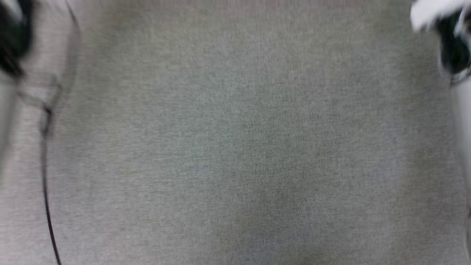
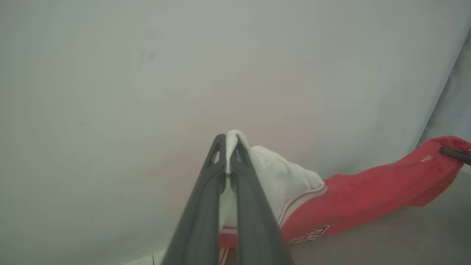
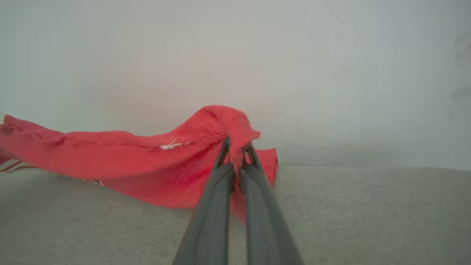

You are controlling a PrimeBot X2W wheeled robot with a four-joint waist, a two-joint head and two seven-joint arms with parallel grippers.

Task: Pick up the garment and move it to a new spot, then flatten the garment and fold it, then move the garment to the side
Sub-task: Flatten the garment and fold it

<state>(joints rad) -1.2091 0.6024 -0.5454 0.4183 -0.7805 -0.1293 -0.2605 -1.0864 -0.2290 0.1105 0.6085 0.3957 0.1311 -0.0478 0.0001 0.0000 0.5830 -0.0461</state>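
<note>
Red and white shirt (image 2: pixel 368 195) stretched between two pinching grippers over a grey woven surface (image 1: pixel 235 147).

The shirt is soft, rumpled jersey: a puffy white sleeve edged with red-and-white stripes, then a red body drawn into a sagging band. The left gripper (image 2: pixel 230 141) has its long, dark, tapering fingers closed tight on a peak of the white sleeve, and cloth pokes out past the tips. The right gripper (image 3: pixel 237 145) is clamped on a bunched red edge. The band hangs low over the finely flecked surface; I cannot tell whether it touches.
</note>
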